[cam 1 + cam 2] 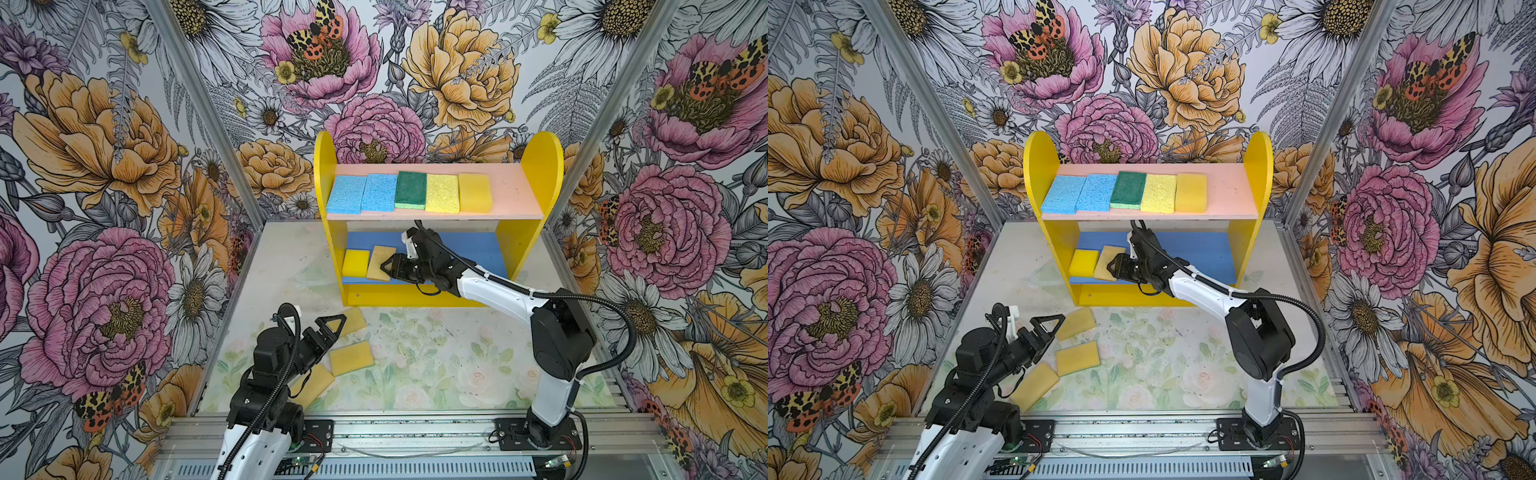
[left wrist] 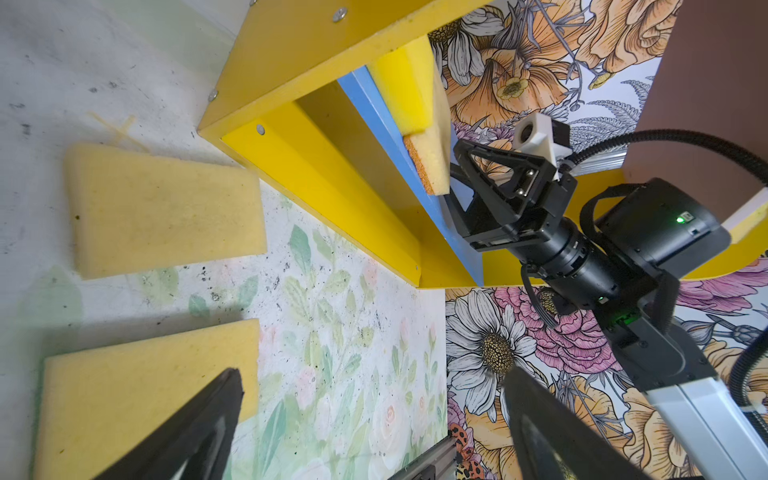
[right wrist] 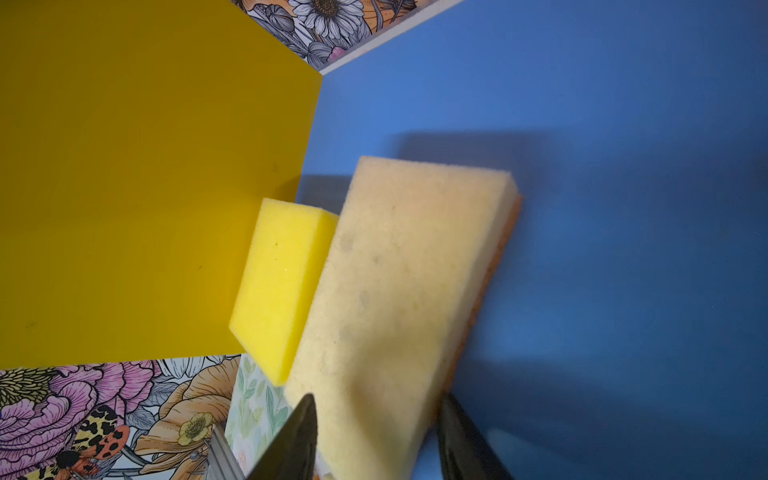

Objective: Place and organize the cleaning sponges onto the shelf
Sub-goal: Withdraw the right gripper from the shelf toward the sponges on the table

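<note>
Foam this light should squash easily: pinch the tan sponge across its long edges. At frame centre the right tool straddles it on the blue board, grip unclear; the left tool gapes wide.

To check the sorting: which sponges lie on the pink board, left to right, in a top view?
Light blue sponge, second light blue sponge, dark green sponge, porous pale yellow sponge, tan-yellow sponge.

No readable txt, labels, brand marks, nos. or signs in any view.
</note>
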Tool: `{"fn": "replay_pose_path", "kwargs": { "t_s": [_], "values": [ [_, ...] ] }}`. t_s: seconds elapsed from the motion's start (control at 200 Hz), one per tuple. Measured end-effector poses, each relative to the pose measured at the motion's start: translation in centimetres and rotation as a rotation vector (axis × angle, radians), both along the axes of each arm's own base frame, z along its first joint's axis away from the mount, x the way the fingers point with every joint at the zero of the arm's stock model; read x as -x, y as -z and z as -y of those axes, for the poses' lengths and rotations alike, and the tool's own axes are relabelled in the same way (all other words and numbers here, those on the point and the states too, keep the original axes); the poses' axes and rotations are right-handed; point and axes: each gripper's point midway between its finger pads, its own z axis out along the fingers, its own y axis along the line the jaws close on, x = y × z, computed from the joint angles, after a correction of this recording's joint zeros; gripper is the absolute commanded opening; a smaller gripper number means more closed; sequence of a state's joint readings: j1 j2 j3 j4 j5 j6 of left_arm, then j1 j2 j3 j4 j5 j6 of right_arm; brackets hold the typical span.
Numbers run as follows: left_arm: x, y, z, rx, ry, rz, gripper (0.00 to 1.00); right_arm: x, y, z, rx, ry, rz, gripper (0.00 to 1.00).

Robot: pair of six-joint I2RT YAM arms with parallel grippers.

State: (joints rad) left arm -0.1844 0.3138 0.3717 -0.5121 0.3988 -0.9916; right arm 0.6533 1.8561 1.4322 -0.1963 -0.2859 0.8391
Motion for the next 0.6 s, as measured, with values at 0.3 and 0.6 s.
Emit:
{"fn": "replay_pose_path", "kwargs": {
  "t_s": [0.3,0.6],
  "values": [
    [0.07,0.05,0.11,0.002,0.007,-0.002,0.99,-0.44,-0.12,-0.52,-0.005,-0.015,0.018,0.5],
    [0.06,0.05,0.07,0.004,0.006,-0.003,0.99,-0.5,-0.05,-0.08,0.005,0.0,0.03,0.53]
  ]
}}
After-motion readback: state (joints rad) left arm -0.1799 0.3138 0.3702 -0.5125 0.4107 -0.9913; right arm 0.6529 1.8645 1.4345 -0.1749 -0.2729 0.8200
